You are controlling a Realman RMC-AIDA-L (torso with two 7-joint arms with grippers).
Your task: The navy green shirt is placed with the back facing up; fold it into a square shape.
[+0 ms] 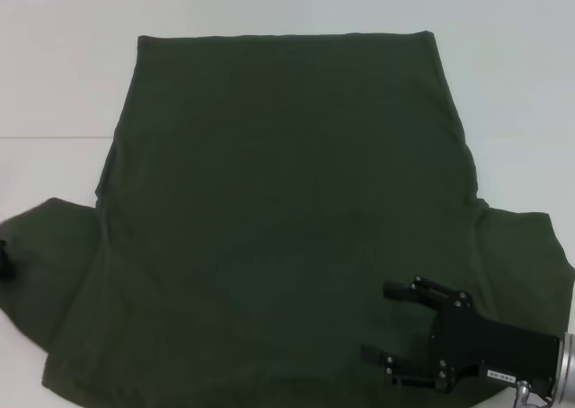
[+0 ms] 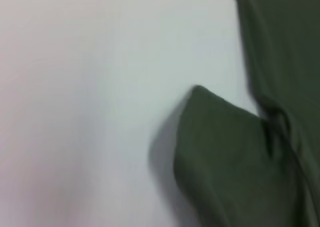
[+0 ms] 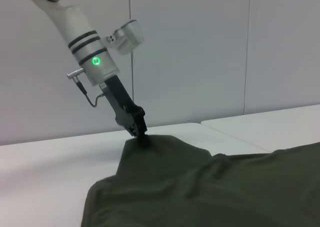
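Observation:
The navy green shirt [image 1: 278, 210] lies spread flat on the white table, plain side up, with its straight hem at the far side and a sleeve out to each side near me. My left gripper [image 1: 5, 262] barely shows at the left edge, at the tip of the left sleeve. In the right wrist view the left gripper [image 3: 142, 137] points down, pinched on that sleeve's corner, and the cloth rises to a small peak there. The left sleeve [image 2: 225, 152] casts a shadow on the table. My right gripper [image 1: 375, 320] hovers open over the shirt's near right part, fingers pointing left.
The white table [image 1: 54, 84] runs around the shirt on the left, far and right sides, with a seam line across it [image 1: 54, 137]. A pale wall [image 3: 200, 52] stands behind the table.

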